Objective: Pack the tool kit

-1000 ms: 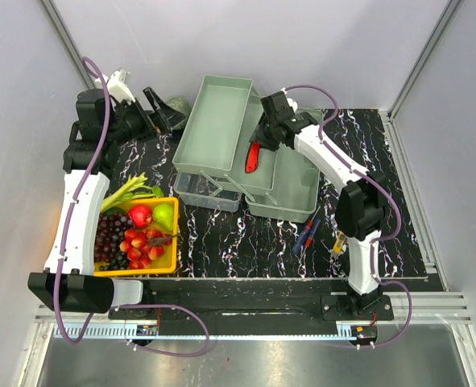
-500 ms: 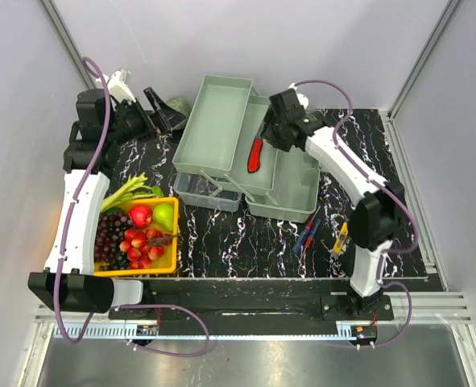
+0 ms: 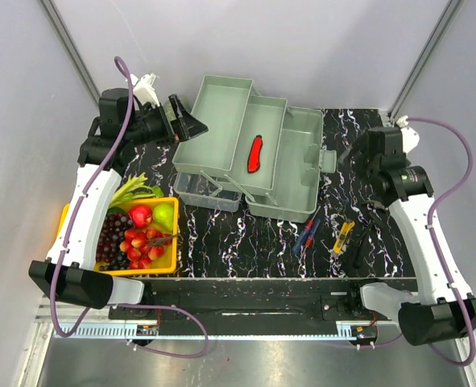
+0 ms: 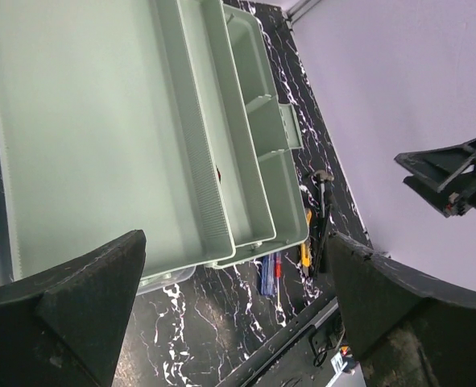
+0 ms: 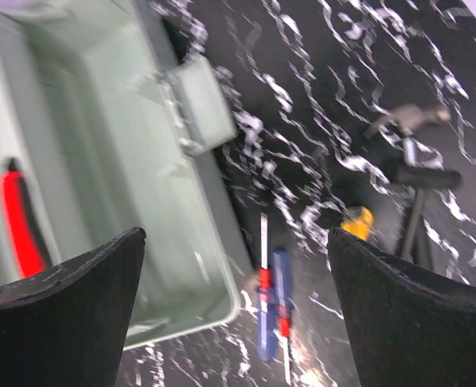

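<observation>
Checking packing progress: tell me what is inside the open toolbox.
One red-handled tool lies in the middle tray of the toolbox; nothing else shows. Space beneath the fold-out trays is covered.

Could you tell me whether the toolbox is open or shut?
Open: the toolbox has its trays spread out, a red tool lying in one.

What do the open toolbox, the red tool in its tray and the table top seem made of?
Toolbox: probably plastic, pale grey-green, matte, with moulded walls. Red tool: handle looks like glossy plastic. Table top: black with white veins, marble-like, possibly only a printed sheet.
</observation>
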`<state>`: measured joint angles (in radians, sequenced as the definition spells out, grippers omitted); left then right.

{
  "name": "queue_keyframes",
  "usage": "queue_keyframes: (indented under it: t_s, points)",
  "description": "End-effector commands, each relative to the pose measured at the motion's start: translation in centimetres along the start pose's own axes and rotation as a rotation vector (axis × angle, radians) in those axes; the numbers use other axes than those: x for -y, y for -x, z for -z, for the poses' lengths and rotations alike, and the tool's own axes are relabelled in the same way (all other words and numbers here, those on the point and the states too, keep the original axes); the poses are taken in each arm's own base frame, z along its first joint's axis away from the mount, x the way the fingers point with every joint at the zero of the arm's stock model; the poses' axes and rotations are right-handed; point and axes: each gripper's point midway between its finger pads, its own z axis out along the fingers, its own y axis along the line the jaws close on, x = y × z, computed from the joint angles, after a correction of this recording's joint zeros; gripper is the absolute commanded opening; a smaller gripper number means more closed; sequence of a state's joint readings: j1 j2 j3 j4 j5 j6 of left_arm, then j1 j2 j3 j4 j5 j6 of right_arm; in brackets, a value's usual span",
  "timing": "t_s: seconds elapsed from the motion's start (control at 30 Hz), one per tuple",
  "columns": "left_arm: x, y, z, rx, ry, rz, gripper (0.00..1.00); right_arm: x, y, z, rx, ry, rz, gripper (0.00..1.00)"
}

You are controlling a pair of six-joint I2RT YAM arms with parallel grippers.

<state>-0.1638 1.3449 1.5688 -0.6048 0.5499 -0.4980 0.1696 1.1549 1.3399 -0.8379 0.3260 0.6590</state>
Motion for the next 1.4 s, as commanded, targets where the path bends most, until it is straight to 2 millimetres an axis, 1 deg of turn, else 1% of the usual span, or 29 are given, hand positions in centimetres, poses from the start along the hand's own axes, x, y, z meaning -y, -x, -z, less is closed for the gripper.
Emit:
queue_keyframes:
  t_s: [0.0,0.1,0.17,0.27,0.33,0.4,0.47,0.5,0.53,0.6,0.67,0.77,0.8,0.9,0.97,1.2,1.27,1.37]
  points:
    - [2.1,0.4,0.6,0.009,-0.043,-0.072,0.99,5.6,-3.6,-1.1,-0.089,-0.171,0.008,0.99]
    - [2.9,-0.8,0.4,-0.025,-0.062,-0.106,0.99,8.4,-6.1,-1.8,-0.156,-0.245,-0.026,0.99]
    - [3.4,-1.6,0.3,-0.048,-0.071,-0.13,0.99,9.8,-8.8,-2.8,-0.236,-0.28,-0.054,0.98]
    - [3.4,-2.5,0.0,-0.075,-0.066,-0.135,0.99,11.4,-12.9,-3.9,-0.352,-0.324,-0.088,0.94]
    - [3.3,-2.7,-0.1,-0.082,-0.063,-0.135,0.99,11.8,-14.5,-5.1,-0.366,-0.314,-0.114,0.93]
    - [3.1,-2.9,-0.3,-0.093,-0.061,-0.144,0.99,11.8,-15.2,-6.2,-0.361,-0.29,-0.15,0.88]
    - [2.2,-2.7,-0.6,-0.097,-0.016,-0.157,0.99,11.1,-15.7,-7.2,-0.367,-0.241,-0.161,0.83]
    - [1.8,-2.5,-0.7,-0.095,0.004,-0.156,0.99,11.1,-16.0,-7.6,-0.374,-0.239,-0.162,0.81]
    - [1.8,-2.6,-0.9,-0.1,0.001,-0.156,0.99,11.1,-16.3,-7.9,-0.387,-0.24,-0.159,0.79]
    - [2.1,-2.4,-1.0,-0.102,-0.01,-0.15,0.99,11.4,-17.0,-8.5,-0.415,-0.266,-0.149,0.73]
    - [2.1,-2.3,-1.0,-0.1,-0.012,-0.152,0.99,12.2,-17.9,-9.0,-0.444,-0.319,-0.152,0.69]
    - [1.7,-2.0,-0.8,-0.084,0.015,-0.177,0.99,13.4,-18.6,-9.0,-0.452,-0.389,-0.164,0.68]
    - [1.2,-1.9,-0.9,-0.079,0.039,-0.184,0.99,13.6,-18.7,-9.0,-0.449,-0.4,-0.17,0.69]
    - [0.4,-1.3,-0.6,-0.061,0.083,-0.183,0.99,14.2,-18.8,-9.2,-0.438,-0.423,-0.164,0.74]
    - [0.1,-1.3,-0.7,-0.062,0.088,-0.175,0.99,14.4,-19.2,-9.4,-0.448,-0.432,-0.161,0.76]
    - [-0.1,-1.1,-0.7,-0.062,0.079,-0.151,0.99,15.5,-20.9,-10.0,-0.485,-0.488,-0.172,0.72]
    - [-0.3,-1.0,-0.6,-0.058,0.085,-0.149,0.99,15.6,-21.3,-10.0,-0.488,-0.484,-0.182,0.71]
    - [-0.5,-0.9,-0.6,-0.057,0.088,-0.143,0.99,15.7,-21.9,-10.2,-0.496,-0.479,-0.19,0.65]
